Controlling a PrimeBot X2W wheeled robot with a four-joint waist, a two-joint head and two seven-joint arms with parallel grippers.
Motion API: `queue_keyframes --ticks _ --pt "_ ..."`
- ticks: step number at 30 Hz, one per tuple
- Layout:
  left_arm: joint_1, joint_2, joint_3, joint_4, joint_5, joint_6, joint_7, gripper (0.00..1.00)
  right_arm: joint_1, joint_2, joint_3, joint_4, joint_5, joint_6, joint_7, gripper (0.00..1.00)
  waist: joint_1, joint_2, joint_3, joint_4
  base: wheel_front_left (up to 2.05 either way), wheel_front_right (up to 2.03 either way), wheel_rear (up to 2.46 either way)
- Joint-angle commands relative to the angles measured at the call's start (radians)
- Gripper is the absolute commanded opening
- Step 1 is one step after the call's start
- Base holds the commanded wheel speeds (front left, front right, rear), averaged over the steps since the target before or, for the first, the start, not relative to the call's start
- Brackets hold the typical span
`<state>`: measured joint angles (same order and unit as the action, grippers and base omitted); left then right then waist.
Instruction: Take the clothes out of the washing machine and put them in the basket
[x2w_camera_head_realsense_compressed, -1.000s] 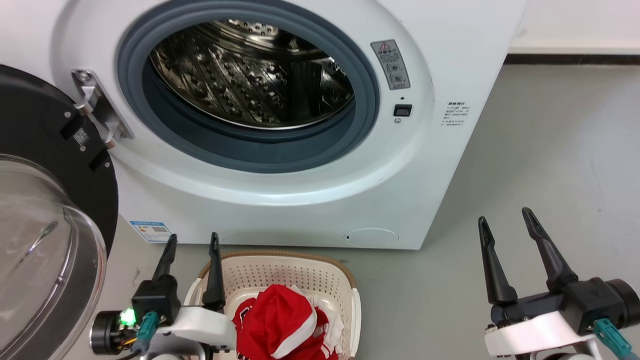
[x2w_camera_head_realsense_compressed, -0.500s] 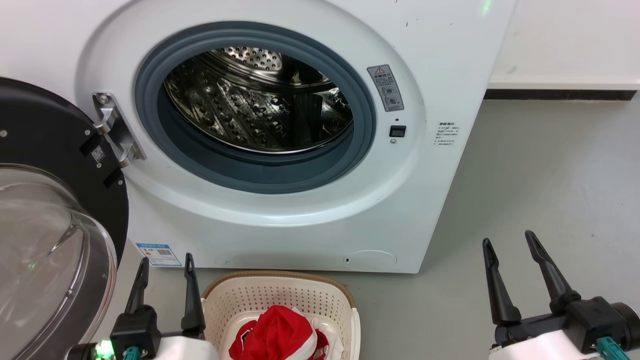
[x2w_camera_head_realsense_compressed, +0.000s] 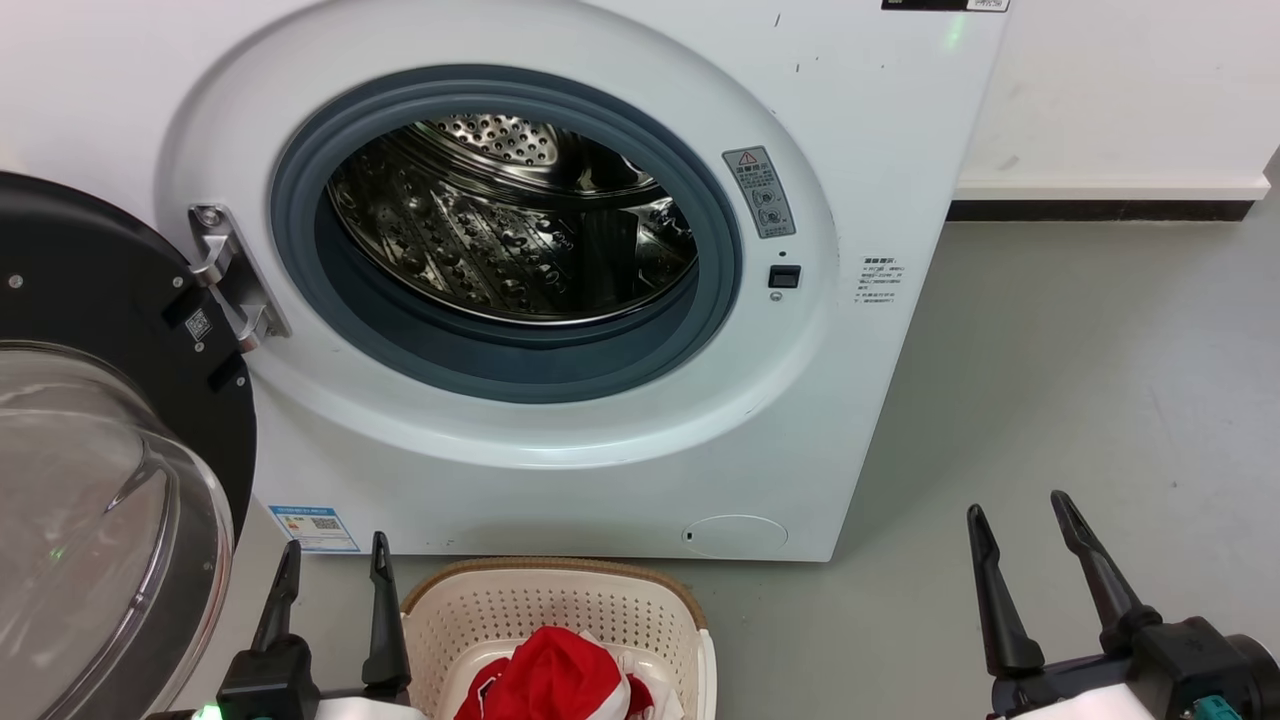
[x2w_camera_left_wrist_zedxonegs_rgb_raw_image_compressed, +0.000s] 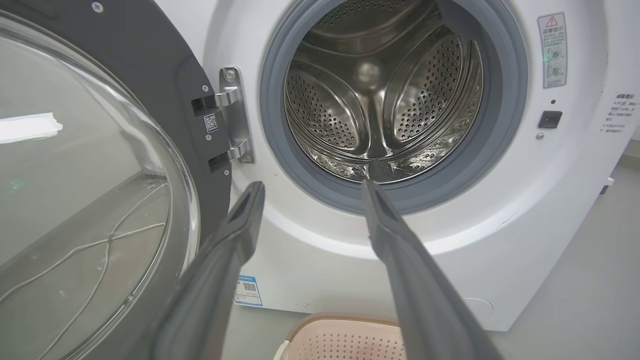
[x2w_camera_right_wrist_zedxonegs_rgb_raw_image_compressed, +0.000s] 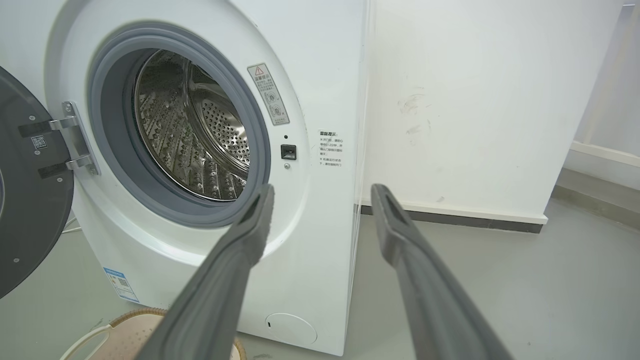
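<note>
Both left fingers (x2w_camera_head_realsense_compressed: 385, 620) and right fingers (x2w_camera_head_realsense_compressed: 995, 610) gape; clothes (x2w_camera_head_realsense_compressed: 555, 675) sit in basket (x2w_camera_head_realsense_compressed: 560, 605).

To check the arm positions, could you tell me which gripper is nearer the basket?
The left gripper: its fingers stand just beside the basket, while the right gripper is well off to the other side.

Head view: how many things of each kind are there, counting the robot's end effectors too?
washing machine, door open: 1
basket: 1
heap of red clothes in the basket: 1 (single garments cannot be told apart)
end effectors: 2, the left end effector and the right end effector, both open
Total: 5
</note>
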<state>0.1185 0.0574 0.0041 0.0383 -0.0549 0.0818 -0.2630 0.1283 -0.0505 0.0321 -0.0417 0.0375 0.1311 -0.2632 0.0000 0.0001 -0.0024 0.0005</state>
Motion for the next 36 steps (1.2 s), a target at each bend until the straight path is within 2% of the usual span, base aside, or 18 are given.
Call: queue_keyframes --ticks 1,17,18,25,36 --pt "0.010 -0.001 0.003 0.000 0.005 -0.003 -0.002 1.00 0.011 0.001 0.001 0.001 0.009 -0.001 -0.002 1.00 0.0000 -0.0001 0.000 -0.001 0.00 0.00 0.00" --pt "0.010 -0.007 0.017 0.009 0.017 -0.025 -0.002 1.00 0.011 0.001 -0.001 -0.001 0.014 -0.001 -0.002 1.00 0.0000 -0.0001 0.006 -0.004 0.00 0.00 0.00" --pt "0.001 -0.005 0.015 0.007 0.015 -0.023 0.000 0.00 0.001 0.000 0.000 0.000 0.011 0.000 0.000 0.00 0.0001 -0.0001 0.007 -0.004 0.00 0.00 0.00" --pt "0.001 -0.006 0.012 0.064 -0.006 -0.024 0.013 0.00 0.005 0.000 0.003 0.046 0.033 0.000 0.008 0.00 0.0001 -0.0001 0.007 -0.004 0.00 0.00 0.00" --pt "-0.036 -0.006 0.027 0.085 -0.237 -0.053 0.068 0.00 -0.033 -0.016 0.001 0.081 0.282 0.000 0.047 0.00 0.0001 -0.0001 0.007 -0.003 0.00 0.00 0.00"
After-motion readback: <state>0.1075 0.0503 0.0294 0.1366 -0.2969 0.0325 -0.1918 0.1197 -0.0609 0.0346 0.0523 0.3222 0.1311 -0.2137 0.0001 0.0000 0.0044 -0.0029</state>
